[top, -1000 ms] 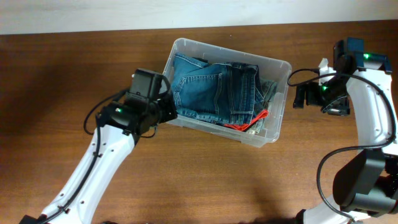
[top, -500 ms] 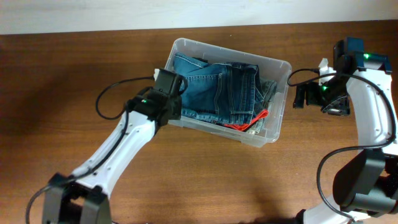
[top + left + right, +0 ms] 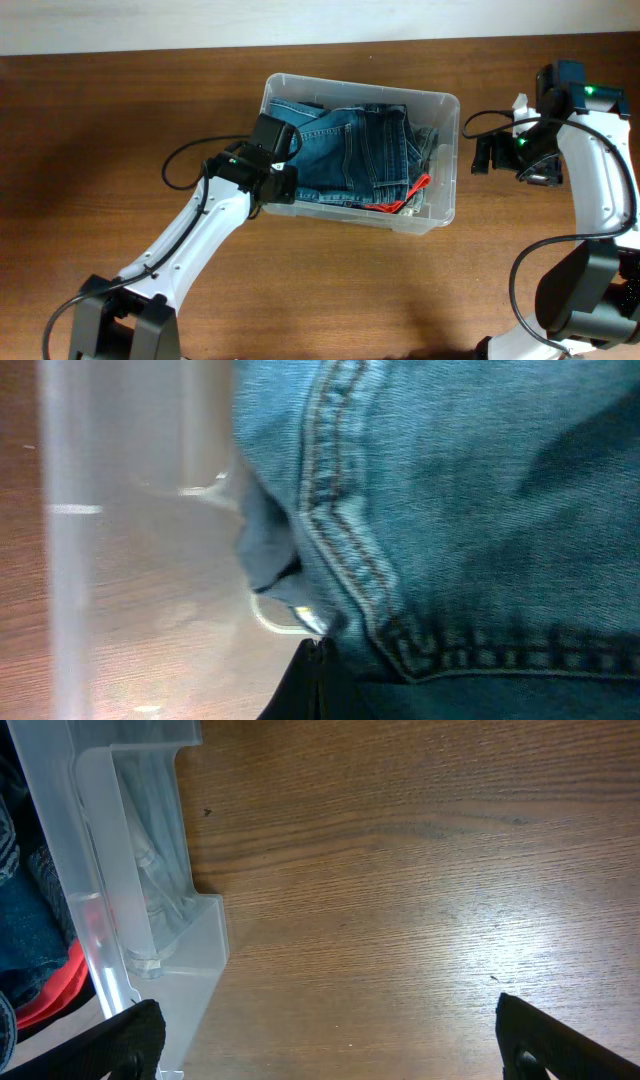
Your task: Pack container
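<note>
The container (image 3: 360,88), a clear plastic bin, sits mid-table and holds folded blue jeans (image 3: 350,150) and a red item (image 3: 415,190) at its front right. My left gripper (image 3: 280,185) is shut, its tips at the jeans inside the bin. In the left wrist view the closed fingers (image 3: 320,660) are at the jeans, with the clear wall (image 3: 130,510) off to the left. My right gripper (image 3: 483,153) is open and empty just right of the bin. In the right wrist view its fingers (image 3: 325,1030) spread wide over bare wood beside the bin's corner (image 3: 110,870).
Brown wooden table (image 3: 330,290) all around. A pale wall strip (image 3: 200,20) runs along the back edge. Black cables loop from both arms near the bin.
My left gripper moved down at the bin's left wall. The bin has turned so its long sides lie nearly level with the table edge. The right arm has not moved.
</note>
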Controlling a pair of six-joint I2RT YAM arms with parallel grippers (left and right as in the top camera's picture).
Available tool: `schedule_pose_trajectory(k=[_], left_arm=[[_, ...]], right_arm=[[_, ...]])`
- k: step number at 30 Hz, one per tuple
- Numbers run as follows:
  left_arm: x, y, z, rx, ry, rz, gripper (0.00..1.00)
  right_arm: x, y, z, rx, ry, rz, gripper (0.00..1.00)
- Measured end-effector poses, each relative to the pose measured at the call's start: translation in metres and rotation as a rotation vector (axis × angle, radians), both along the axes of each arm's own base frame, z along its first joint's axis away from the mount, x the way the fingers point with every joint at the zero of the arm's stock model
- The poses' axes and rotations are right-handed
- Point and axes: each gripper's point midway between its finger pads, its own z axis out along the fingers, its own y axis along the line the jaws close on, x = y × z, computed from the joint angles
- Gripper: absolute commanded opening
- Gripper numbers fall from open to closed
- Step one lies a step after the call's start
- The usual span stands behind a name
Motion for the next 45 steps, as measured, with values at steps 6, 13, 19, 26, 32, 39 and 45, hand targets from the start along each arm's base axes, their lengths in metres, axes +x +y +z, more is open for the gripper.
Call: schedule_pose_trajectory(k=[6,13,19,26,32,39,45], left_arm=[[-0.004,-0.008,0.0,-0.045,0.022,-0.02,0.01],[-0.011,-0.014,-0.002,-0.081,0.06,-0.023,0.01],[-0.016,-0.014,-0.004,-0.091,0.082,-0.013,0.01],[-0.018,-0.012,0.023,-0.115,0.026,-0.012,0.01],[-0.018,0.007,0.1,-0.136,-0.207,0.028,0.01],[-0.071,0.042,0.192,-0.217,-0.438,0.061,0.12],[-0.143,0.076,0.259,-0.322,-0.669,0.069,0.01]], right_arm=[[0.0,0.0,0.0,0.0,0.0,-0.001,0.98],[0.0,0.0,0.0,0.0,0.0,-0.001,0.98],[0.0,0.0,0.0,0.0,0.0,0.0,0.98],[0.0,0.0,0.0,0.0,0.0,0.0,0.98],[0.0,0.0,0.0,0.0,0.0,-0.001,0.98],[0.007,-0.001,0.001,-0.006,-0.028,0.0,0.98],[0.015,0.016,0.004,0.097,-0.071,0.032,0.98]])
